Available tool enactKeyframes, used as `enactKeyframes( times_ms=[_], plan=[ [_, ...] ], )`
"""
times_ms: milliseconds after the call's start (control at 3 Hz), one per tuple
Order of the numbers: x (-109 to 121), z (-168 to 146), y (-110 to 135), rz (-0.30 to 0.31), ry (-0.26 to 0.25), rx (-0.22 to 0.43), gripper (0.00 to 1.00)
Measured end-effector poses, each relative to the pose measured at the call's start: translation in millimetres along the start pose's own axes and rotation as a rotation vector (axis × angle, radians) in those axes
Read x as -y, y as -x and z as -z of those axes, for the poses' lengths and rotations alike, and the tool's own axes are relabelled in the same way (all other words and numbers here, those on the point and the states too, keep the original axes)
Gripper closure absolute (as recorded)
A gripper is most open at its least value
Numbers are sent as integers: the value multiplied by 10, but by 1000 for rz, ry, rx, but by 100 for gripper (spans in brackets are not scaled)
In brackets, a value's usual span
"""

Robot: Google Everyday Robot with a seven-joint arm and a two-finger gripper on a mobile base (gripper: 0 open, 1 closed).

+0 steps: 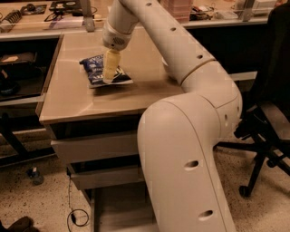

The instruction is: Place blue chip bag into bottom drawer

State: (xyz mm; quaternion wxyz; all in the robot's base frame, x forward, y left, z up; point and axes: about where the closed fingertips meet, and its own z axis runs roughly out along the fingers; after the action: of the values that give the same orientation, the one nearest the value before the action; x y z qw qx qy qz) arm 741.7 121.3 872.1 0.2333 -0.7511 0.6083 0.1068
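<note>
The blue chip bag (pixel 96 68) lies flat on the beige cabinet top (pixel 68 99), at its back middle. My gripper (pixel 109 78) slants down from the wrist and its tip rests on the bag's right half. The bottom drawer (pixel 118 209) is pulled out at the foot of the cabinet, a shallow grey tray partly hidden behind my arm's big white body (pixel 181 158).
Two closed drawers (pixel 95 147) sit above the open one. A black office chair (pixel 267 118) stands at the right. A cluttered bench (pixel 41 11) runs along the back. A dark shelf unit (pixel 18 68) is at the left, and a cable (pixel 74 213) lies on the floor.
</note>
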Motion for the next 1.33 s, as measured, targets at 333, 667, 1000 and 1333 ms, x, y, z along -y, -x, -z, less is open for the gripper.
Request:
enactKeyframes(
  times_ms=[333, 667, 1000, 1333],
  plan=[
    [-42, -212, 48, -1, 36, 28, 0],
    [-103, -408, 48, -7, 72, 50, 0],
    [-147, -555, 10, -7, 95, 57, 0],
    [-152, -571, 7, -7, 97, 58, 14]
  ],
)
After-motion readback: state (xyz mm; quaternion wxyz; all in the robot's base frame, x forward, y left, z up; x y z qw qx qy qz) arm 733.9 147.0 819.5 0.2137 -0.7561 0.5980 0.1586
